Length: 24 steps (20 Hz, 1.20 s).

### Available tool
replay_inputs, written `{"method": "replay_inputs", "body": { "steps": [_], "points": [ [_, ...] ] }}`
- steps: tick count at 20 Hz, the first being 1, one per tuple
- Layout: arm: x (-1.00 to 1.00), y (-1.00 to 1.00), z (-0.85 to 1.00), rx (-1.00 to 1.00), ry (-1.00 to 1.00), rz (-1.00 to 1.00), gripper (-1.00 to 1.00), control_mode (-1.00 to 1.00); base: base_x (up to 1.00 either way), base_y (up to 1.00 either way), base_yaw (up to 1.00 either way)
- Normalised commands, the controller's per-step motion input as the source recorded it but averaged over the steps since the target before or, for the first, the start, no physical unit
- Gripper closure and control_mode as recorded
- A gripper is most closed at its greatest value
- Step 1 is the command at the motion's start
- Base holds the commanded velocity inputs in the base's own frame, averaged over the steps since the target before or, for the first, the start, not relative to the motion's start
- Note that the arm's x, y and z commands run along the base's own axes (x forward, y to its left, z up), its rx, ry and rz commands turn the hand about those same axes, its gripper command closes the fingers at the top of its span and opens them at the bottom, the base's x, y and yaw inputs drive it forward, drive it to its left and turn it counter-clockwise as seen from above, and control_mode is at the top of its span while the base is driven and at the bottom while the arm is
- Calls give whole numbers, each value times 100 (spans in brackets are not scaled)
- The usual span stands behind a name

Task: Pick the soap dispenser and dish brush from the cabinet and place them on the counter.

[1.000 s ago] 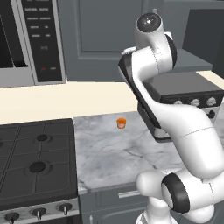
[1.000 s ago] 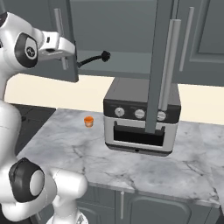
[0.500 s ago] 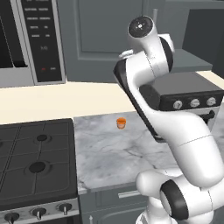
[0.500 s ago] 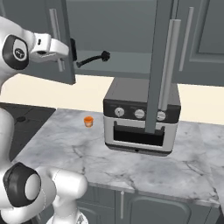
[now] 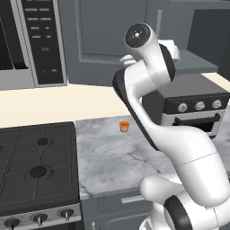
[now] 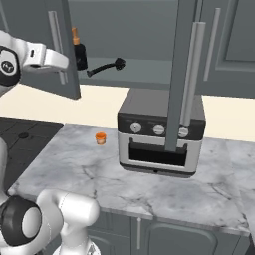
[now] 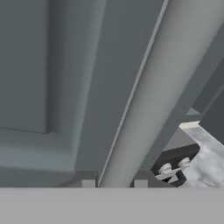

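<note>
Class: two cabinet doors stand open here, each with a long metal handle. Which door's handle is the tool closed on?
The left cabinet door, beside the soap dispenser; the tool straddles its handle. The other open door hangs before the toaster oven.

Between the fingertips [image 7: 89, 183] runs a smooth, matt metal handle [image 7: 148, 94] on the cabinet [image 7: 39, 74] door's matt painted panel, while beyond them the counter [image 6: 99, 179] looks like polished veined marble.
</note>
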Motion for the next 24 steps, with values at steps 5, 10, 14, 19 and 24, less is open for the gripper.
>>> {"method": "replay_inputs", "body": {
  "steps": [5,10,14,19,24],
  "points": [
    [-36,35,0,0,-7,-5,100,-100,0,0,0],
    [-31,37,0,0,-6,-5,100,-100,0,0,0],
    [-30,30,0,0,-6,-4,100,-100,0,0,0],
    [-36,28,0,0,-7,-4,100,-100,0,0,0],
    [-41,31,0,0,-4,-3,100,-100,0,0,0]
  ]
}}
